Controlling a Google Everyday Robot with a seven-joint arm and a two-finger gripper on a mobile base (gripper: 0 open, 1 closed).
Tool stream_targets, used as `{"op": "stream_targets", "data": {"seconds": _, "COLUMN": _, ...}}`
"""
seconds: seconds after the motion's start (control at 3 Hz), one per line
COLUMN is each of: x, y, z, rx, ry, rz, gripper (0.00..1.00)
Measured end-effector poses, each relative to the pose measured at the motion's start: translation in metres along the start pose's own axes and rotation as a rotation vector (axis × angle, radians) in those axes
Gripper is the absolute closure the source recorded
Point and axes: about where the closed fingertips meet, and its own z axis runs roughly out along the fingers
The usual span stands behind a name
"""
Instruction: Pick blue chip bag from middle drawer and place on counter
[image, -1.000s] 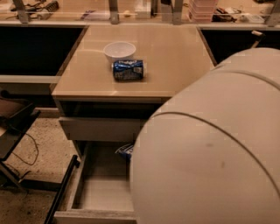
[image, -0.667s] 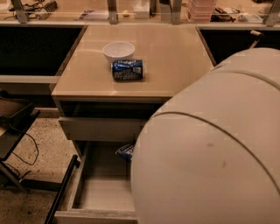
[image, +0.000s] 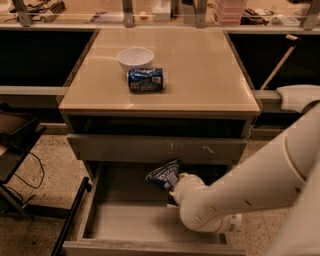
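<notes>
The blue chip bag (image: 164, 174) is tilted at the back of the open middle drawer (image: 131, 223), raised off its grey floor. My gripper (image: 175, 187) reaches into the drawer from the right and is shut on the bag's lower right end. My white arm (image: 250, 185) runs from the right edge down to it. The beige counter (image: 205, 70) tops the cabinet above the drawer.
A white bowl (image: 135, 57) and a blue soda can (image: 145, 80) lying on its side sit on the counter's left half. A grey drawer front with whitish scuffs (image: 157, 149) hangs above the open drawer. A black stand (image: 15, 145) is at the left.
My arm's large white shell, which filled the right of the view, has swung down and away. The gripper and the bag in it now show inside the drawer.
</notes>
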Motion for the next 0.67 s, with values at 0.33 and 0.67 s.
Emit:
{"op": "stream_targets", "data": {"seconds": 0.33, "x": 0.027, "y": -0.016, "z": -0.028, "rx": 0.074, "ry": -0.004, "rz": -0.087, "gripper": 1.00}}
{"op": "stream_targets", "data": {"seconds": 0.67, "x": 0.030, "y": -0.046, "z": -0.071, "rx": 0.184, "ry": -0.009, "rz": -0.112, "gripper": 1.00}}
